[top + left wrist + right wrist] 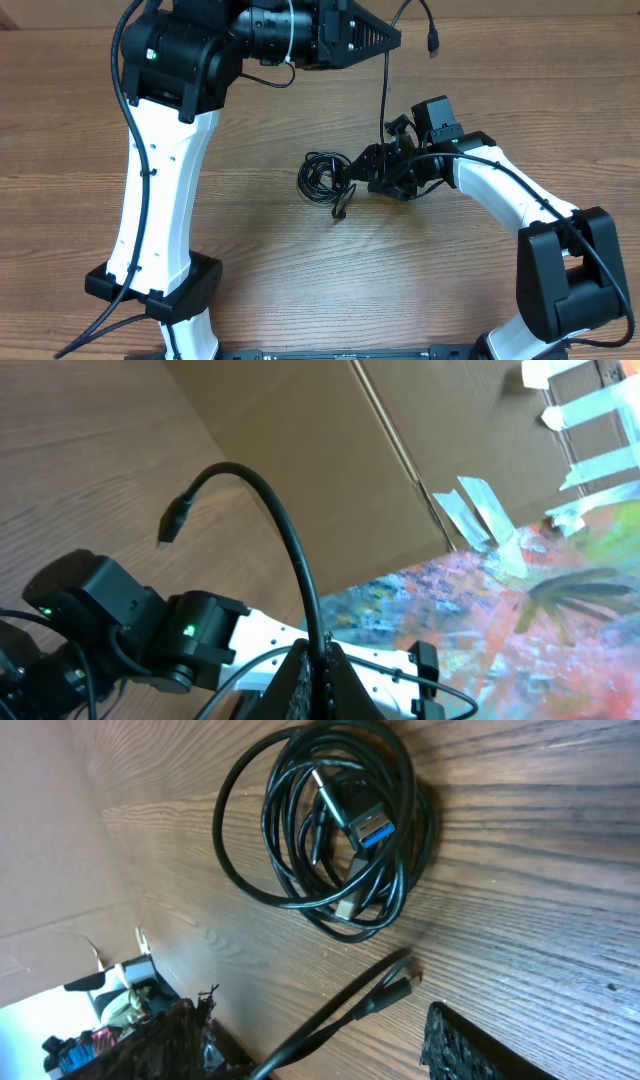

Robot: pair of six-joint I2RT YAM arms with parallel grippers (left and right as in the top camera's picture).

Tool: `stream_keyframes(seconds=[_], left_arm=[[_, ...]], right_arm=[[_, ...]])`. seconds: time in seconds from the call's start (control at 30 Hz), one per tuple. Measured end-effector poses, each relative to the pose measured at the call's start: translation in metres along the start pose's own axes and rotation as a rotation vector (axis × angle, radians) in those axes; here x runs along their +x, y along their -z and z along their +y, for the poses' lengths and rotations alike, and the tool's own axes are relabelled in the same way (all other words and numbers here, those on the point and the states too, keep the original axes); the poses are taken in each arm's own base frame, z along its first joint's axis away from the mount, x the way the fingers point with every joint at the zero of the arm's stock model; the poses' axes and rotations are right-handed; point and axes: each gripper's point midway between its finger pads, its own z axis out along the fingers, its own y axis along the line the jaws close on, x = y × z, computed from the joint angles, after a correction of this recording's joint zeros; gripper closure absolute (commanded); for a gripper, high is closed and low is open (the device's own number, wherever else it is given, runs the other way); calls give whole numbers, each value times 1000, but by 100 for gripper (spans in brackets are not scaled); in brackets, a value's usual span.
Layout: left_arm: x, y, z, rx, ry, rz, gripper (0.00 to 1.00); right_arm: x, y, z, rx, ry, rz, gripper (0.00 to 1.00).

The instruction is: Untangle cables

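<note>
Cables [322, 178]: lying as one small round bundle on the table [250, 260], in the middle of the overhead view. Also filling the upper middle of the right wrist view, with several loops overlapping and a blue-tipped plug [365, 820] resting in the centre.
Loose strand [350, 1010]: hanging above the wood and ending in a small plug.
Raised cord [385, 90]: hanging straight down from the top of the overhead view, just right of the bundle. Lower end passing behind the right arm, so cannot tell whether joining the bundle.
Left claw [320, 660]: pressed together, pinching the raised cord at the bottom middle of the left wrist view. Free plug end [175, 525] arching up and to the left in front of cardboard [330, 450].
Right claw [315, 1020]: spread wide, sitting low just right of the bundle, with fingers on either side of the loose strand and gripping nothing.
Handling, judging by looks: probably behaving as light, soft and springy. Glossy skin likely slipping through a weak pinch, and loops likely dragging along together instead of parting.
Hold, judging by looks: best taking the loose strand just behind its plug, the moulded end stopping any slide, while pinning or lifting the bundle from the other side.
</note>
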Motion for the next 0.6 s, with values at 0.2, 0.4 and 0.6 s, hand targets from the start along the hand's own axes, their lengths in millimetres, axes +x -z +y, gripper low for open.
stream_keyframes(seconds=[0.2, 0.4, 0.6], left_arm=[[-9, 6, 8, -31, 17, -36, 96], [-17, 8, -9, 46, -12, -46, 96], [-12, 7, -15, 79, 8, -16, 96]], right_arm=[[4, 0, 0, -6, -9, 19, 31], [4, -5, 9, -20, 8, 14, 33], [10, -20, 23, -10, -2, 11, 61]])
